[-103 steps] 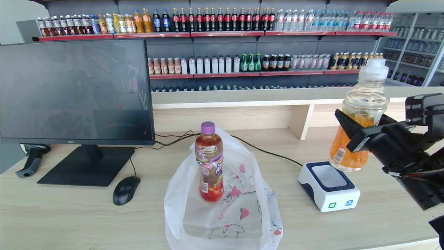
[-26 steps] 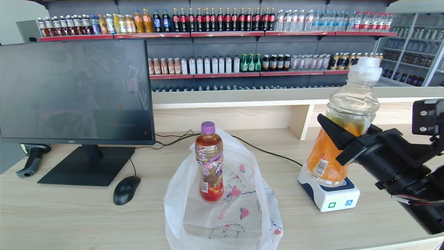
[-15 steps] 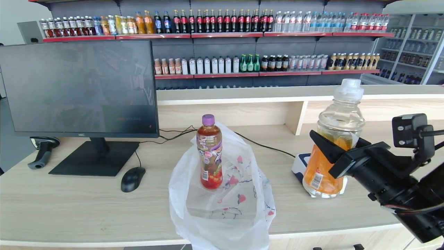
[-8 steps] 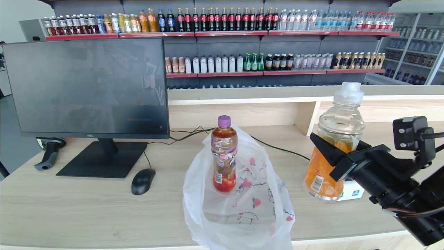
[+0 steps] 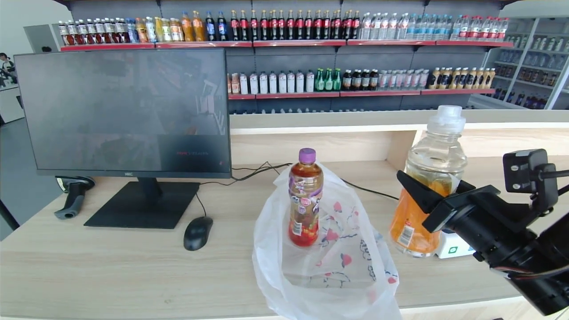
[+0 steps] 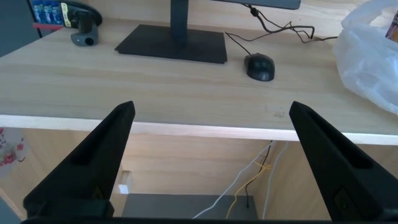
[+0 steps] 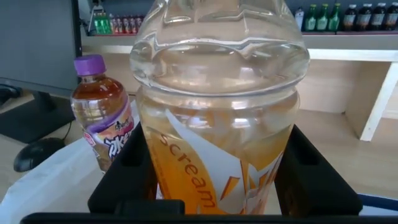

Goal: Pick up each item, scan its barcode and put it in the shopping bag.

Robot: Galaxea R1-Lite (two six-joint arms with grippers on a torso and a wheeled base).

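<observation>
Orange bottle (image 5: 411,222) pinched in right end effector (image 5: 429,189), left end effector (image 6: 211,111) spread

Around my counter (image 5: 89,275)
A dark monitor (image 5: 129,111) stands on the wooden counter to my left, a black mouse (image 5: 198,232) near its base; shelves (image 5: 311,43) of bottles line the back wall

Counter (image 5: 111,275) was pale, matt wood-grain; shopping bag (image 5: 355,275) thin, translucent, crinkled plastic; orange-drink bottle (image 5: 438,155) clear, glossy plastic; mouse (image 5: 198,233) smooth black plastic.
</observation>
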